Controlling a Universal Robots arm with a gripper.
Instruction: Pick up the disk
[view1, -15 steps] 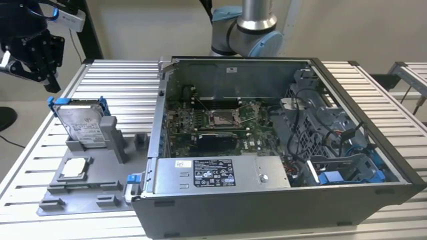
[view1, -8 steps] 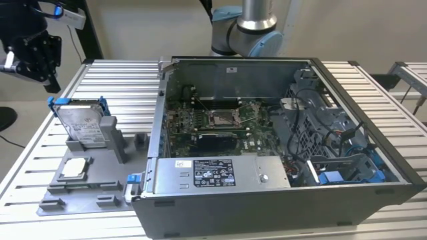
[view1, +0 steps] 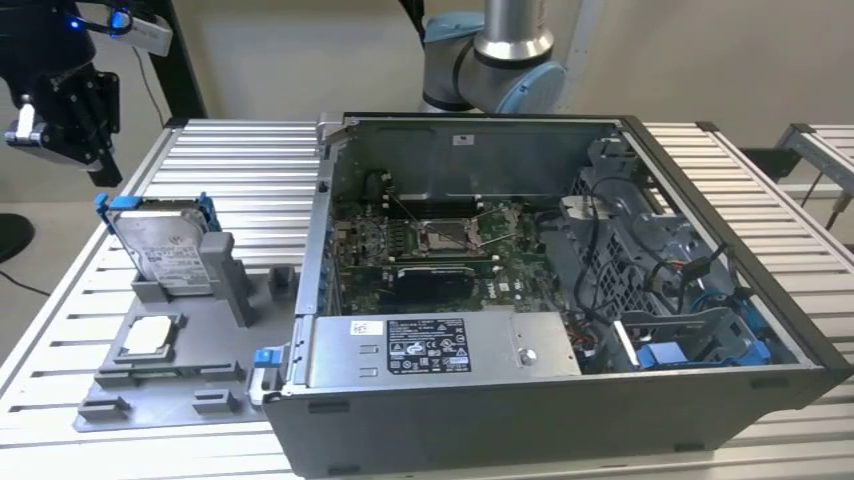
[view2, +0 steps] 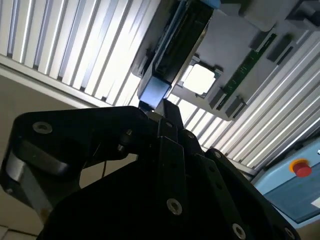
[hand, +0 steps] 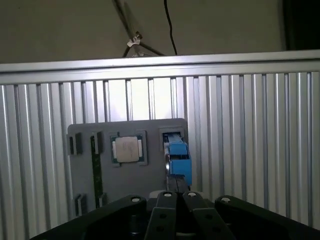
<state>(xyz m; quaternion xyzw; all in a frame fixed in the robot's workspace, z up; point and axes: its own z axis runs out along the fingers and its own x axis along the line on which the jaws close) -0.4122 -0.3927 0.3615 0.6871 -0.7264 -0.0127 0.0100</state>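
Observation:
The disk (view1: 167, 245) is a silver-grey drive with a white label in a blue carrier. It stands upright on its edge in a slot of the grey fixture plate (view1: 180, 385), at the exterior view's left. Both wrist views show it edge-on, blue end nearest: disk (hand: 179, 159), disk (view2: 172, 50). My black gripper (view1: 100, 172) hangs above and to the left of the disk, beyond the table's edge, apart from it. The fingers (hand: 167, 201) sit pressed together with nothing between them, gripper (view2: 162, 114), gripper (hand: 177, 195).
A small square processor chip (view1: 150, 335) lies on the fixture plate beside the disk, with a green memory stick (hand: 93, 165) near it. An open computer case (view1: 534, 300) with its power-supply box (view1: 441, 345) takes up the middle of the ribbed table (view1: 254, 170).

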